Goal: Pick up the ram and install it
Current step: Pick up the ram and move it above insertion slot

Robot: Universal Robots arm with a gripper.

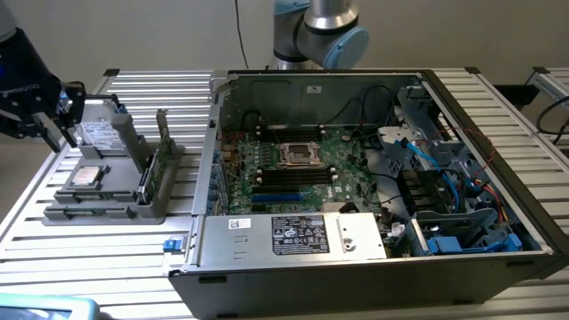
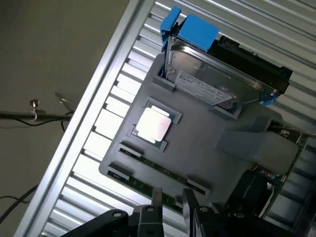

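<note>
The slatted metal table [image 1: 89,257] carries a grey parts holder [image 1: 106,215] beside an open computer case [image 1: 356,283].

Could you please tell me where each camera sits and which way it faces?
Exterior view: off the arm, raised, looking down on the open computer case and grey holder; the arm and gripper show.
Wrist view: on the wrist, looking down on the holder; the gripper's open fingers show.
Both share the holder, processor chip and hard drive.

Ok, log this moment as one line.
gripper: open, holding nothing | ram: lying in gray holder, untouched | gripper position: hovering by holder | install: not done
</note>
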